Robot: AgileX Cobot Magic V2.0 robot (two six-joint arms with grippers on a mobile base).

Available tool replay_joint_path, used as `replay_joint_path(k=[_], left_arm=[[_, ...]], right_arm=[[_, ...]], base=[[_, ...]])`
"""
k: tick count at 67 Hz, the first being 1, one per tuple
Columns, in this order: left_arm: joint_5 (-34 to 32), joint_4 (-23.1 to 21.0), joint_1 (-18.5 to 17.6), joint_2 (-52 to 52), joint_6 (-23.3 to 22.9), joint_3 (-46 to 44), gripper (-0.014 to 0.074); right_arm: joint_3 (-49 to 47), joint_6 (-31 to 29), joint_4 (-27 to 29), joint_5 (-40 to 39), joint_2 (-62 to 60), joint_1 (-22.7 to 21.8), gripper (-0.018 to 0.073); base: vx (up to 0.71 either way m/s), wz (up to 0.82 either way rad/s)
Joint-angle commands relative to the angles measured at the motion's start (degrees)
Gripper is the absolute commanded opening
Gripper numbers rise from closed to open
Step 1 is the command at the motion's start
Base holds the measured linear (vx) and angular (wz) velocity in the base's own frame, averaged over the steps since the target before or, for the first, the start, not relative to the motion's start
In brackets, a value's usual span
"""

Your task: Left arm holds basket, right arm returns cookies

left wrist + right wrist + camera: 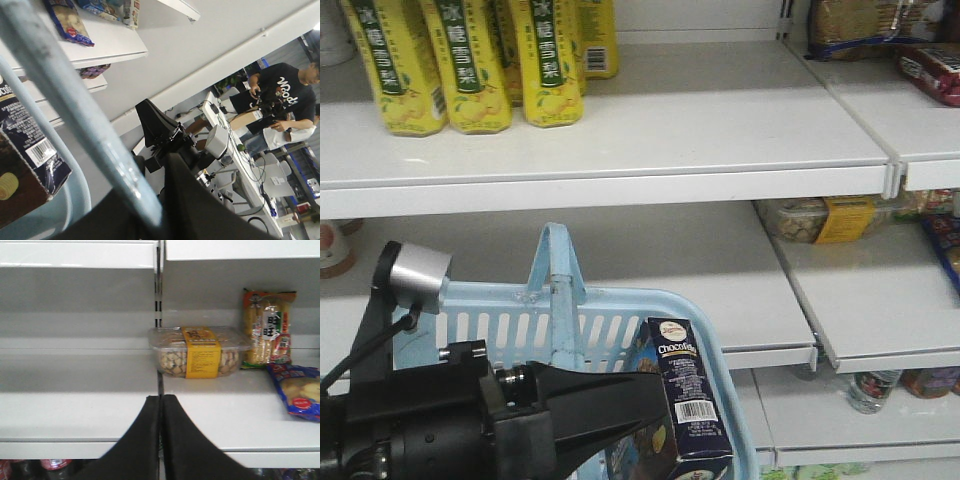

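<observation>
Standing in one basket (610,330), one cookies carton (686,400).

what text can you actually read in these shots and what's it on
"Chocofello": white lettering on the navy cookies carton.
"冰糖雪梨": green strip down each of the yellow bottles on the top shelf.
Chinese characters I can't make out: white patch on the snack pack standing beside the clear tub.
"Wood": white on a person's black T-shirt; any later letters are unclear.
Too small or blurred: the carton's barcode label and the tub's yellow band.
</observation>
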Motion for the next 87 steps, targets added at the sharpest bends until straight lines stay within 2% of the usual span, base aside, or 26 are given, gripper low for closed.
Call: replay_joint_path(k=[1,25,87], left_arm=[[2.0,-3.5,-0.2,-1.1,0.8,-2.1,-0.0006],[2.0,-3.5,-0.2,-1.1,0.8,-2.1,-0.0006],[2.0,-3.5,-0.2,-1.1,0.8,-2.1,-0.0006]], right_arm=[[0.2,-0.5,0.0,-4.1,-0.5,-0.4,-0.0008],[0.2,-0.5,0.0,-4.1,-0.5,-0.4,-0.0008],[0.2,-0.5,0.0,-4.1,-0.5,-0.4,-0.0008]], base=[[-0.04,0.42],[-0.04,0.27],[0.03,0.01]])
